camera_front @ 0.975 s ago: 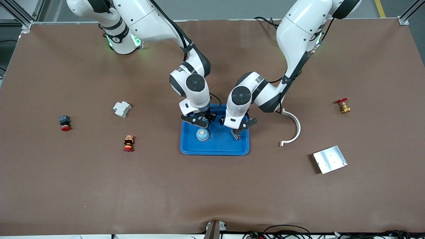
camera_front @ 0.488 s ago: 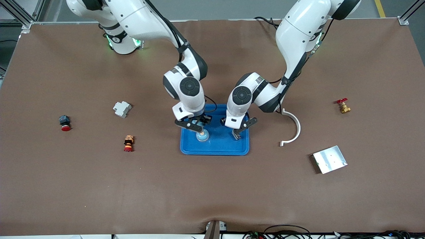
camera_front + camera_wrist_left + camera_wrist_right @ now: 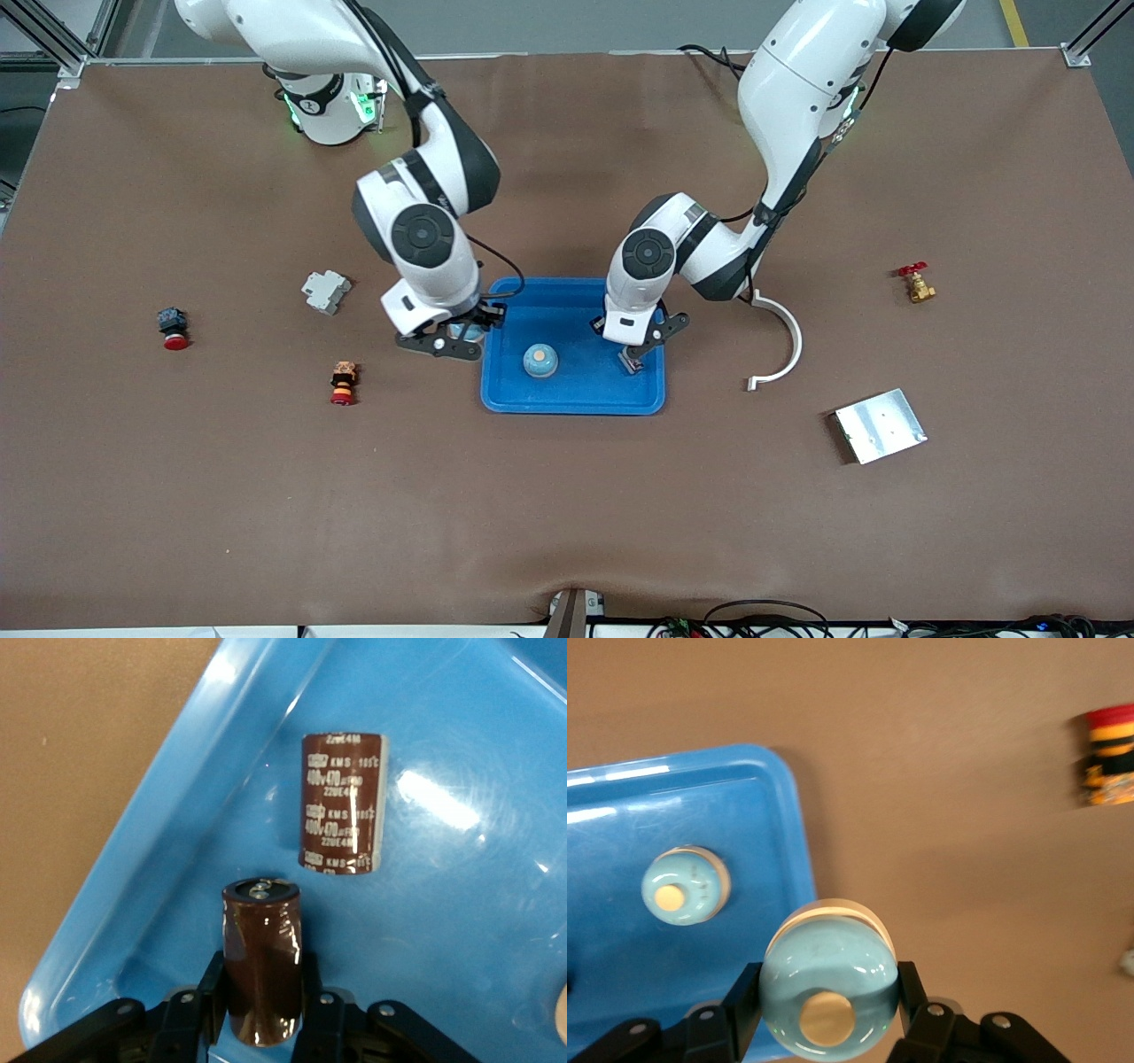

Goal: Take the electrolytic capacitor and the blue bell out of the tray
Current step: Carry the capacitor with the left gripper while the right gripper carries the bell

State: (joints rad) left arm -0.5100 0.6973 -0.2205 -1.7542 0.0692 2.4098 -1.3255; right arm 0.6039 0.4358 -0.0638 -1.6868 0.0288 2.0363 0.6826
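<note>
A blue tray (image 3: 576, 394) lies mid-table. On it rests a pale blue bell (image 3: 539, 360) with a tan button, also seen in the right wrist view (image 3: 684, 886). My right gripper (image 3: 446, 344) hangs over the tray's edge toward the right arm's end, shut on a second bell (image 3: 824, 970). My left gripper (image 3: 632, 357) is down in the tray, shut on an upright brown capacitor (image 3: 261, 935). Black fingers (image 3: 211, 983) press both its sides. Another capacitor (image 3: 344, 802) with white print lies flat on the tray floor (image 3: 461, 904) close by.
Toward the right arm's end lie a white breaker (image 3: 326, 291), a black and red button (image 3: 173, 328) and an orange-red stacked button (image 3: 343, 382). Toward the left arm's end lie a white curved piece (image 3: 780, 311), a metal plate (image 3: 880, 425) and a brass valve (image 3: 915, 283).
My left gripper has shut on the capacitor in the tray. My right arm has carried its bell from over the tray toward the right arm's end.
</note>
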